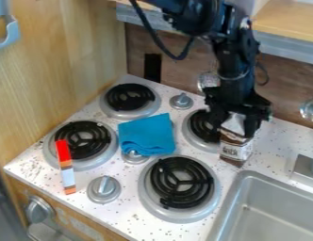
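Observation:
At the right rear of the stove top, the black gripper [233,128] hangs down over the top of a small container [235,149]. The container has a pale upper part, a brown and white label and a dark brown lower end. It is just right of the back right burner [201,127]. Whether it rests on the counter or is slightly raised, I cannot tell. A folded blue cloth [146,135] lies among the burners, left of the gripper. Across the edge of the front left burner [83,144] lies a long, narrow red, white and orange object [66,167].
A metal sink [229,207] lies at the lower right, with a faucet base [305,170] beside it. Two more burners stand at the back left [128,100] and front right [179,188]. Silver knobs [103,189] rise between burners. A wooden wall [64,61] bounds the left.

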Available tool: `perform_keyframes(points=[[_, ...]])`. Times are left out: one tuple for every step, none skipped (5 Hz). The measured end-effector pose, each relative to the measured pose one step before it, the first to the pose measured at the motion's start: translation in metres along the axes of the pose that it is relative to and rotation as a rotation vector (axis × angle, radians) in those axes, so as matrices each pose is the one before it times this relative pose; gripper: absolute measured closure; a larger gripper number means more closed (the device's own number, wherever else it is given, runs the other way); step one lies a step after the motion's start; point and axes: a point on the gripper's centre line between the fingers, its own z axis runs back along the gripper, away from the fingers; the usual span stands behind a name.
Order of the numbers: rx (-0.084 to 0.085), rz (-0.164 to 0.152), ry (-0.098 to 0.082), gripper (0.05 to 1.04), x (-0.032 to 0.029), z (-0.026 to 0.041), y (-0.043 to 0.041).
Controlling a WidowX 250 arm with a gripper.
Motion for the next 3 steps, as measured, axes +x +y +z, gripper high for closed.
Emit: perform_keyframes(points=[[0.0025,-0.0017,-0.0080,0.255,-0.01492,0.01161,0.00067],[0.0058,0.0117,-0.0092,0.255,-0.01557,0.01302,0.00061],[0.0087,-0.0045,0.0111,0.255,-0.02066,0.00970,0.00047]])
